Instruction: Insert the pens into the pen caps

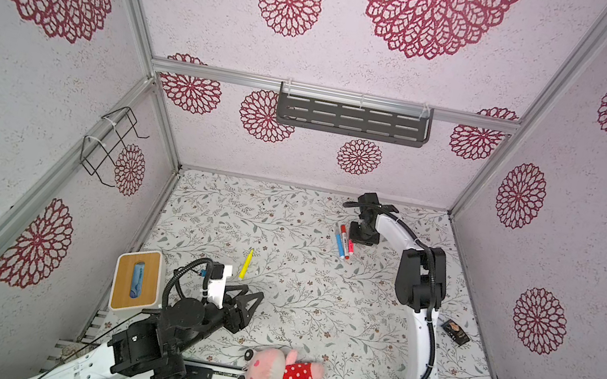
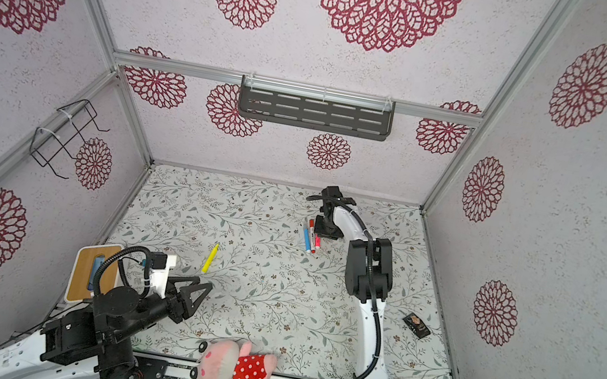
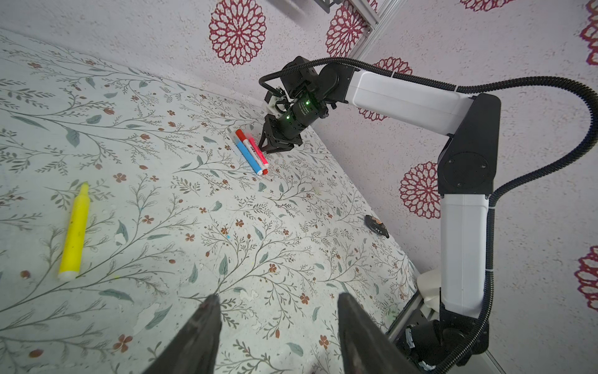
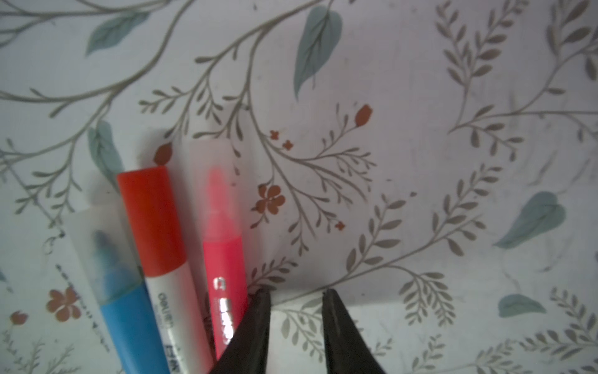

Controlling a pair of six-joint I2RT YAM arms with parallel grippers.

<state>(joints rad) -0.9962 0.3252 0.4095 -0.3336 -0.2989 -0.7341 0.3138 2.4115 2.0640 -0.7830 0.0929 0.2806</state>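
We record bright, even, diffuse light in both top views; shadows faint and soft; wide-angle stretch at edges; in the right wrist view, dimmer, the pink pen (image 4: 223,259) shows glare and blur; fingertips (image 4: 259,311) unfocused.

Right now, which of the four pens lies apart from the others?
The yellow pen. It lies alone near the left gripper, while the blue pen, the red-capped white pen and the pink pen lie side by side next to the right gripper.

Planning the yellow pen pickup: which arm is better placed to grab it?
Left. The left gripper hovers open and empty close to the yellow pen; the right gripper is farther off, beside the other three pens.
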